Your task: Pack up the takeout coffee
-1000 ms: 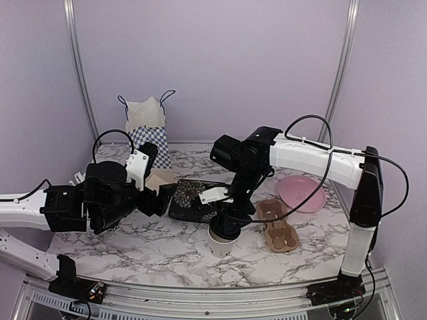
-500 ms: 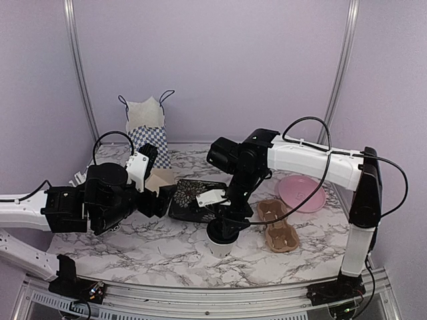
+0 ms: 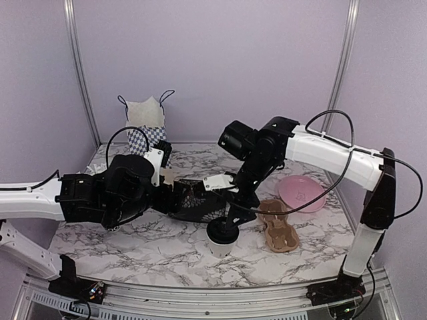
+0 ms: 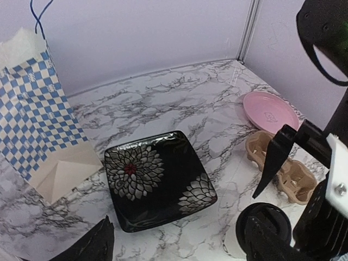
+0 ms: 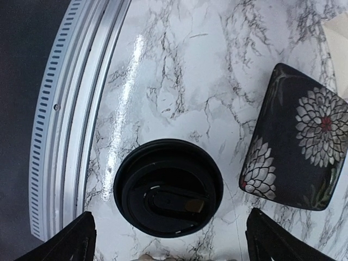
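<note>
Right wrist view: my right jaws stand apart over the coffee cup (image 5: 168,187) at lower centre; left jaws apart too. Closing off-centre could tip it.

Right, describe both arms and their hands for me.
The left arm and right arm have white shells, black joints and looping black cables. The left hand and right hand are black, each with a white mounting block.

Item: small white paper cup (image 3: 219,248), round black plastic lid (image 5: 168,187) on top
Pose: upright
Place: directly under the right gripper (image 5: 173,239), centred between its spread fingers
</note>
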### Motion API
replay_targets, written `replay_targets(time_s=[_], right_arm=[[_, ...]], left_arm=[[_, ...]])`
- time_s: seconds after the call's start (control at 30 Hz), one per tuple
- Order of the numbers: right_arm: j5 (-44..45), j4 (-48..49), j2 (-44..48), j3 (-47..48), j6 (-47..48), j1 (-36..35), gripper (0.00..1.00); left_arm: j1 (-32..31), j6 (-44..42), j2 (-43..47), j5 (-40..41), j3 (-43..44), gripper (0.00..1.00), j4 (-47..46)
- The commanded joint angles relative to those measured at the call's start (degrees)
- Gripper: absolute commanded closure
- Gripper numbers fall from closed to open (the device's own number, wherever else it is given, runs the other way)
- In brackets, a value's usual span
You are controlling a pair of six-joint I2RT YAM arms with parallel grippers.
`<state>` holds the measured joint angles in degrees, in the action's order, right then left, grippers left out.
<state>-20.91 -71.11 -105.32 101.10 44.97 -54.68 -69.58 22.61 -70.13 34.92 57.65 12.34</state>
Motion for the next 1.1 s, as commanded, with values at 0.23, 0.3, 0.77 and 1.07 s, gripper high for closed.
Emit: replay_targets(time_s=[0.23, 0.3, 0.77, 1.07], right_arm=[[-16.0, 13.3, 8.9, -12.1, -10.6, 17.4, 0.10], [-18.5, 16.2, 9.4, -15.3, -13.3, 18.9, 0.10], [-30.8, 21.3, 7.0, -25.6, -17.0, 19.7, 0.17], [-33.1, 21.4, 4.5, -26.2, -17.7, 19.5, 0.30]], left_arm=[[0.0, 22.2, -9.7, -21.4, 4.5, 0.19, 6.2], [0.2, 24.0, -10.8, -23.4, 4.2, 0.17, 4.8], [3.0, 31.5, -15.9, -29.0, 1.1, 0.23, -1.8], [3.8, 29.8, -17.0, -32.9, -0.8, 0.28, -7.4]])
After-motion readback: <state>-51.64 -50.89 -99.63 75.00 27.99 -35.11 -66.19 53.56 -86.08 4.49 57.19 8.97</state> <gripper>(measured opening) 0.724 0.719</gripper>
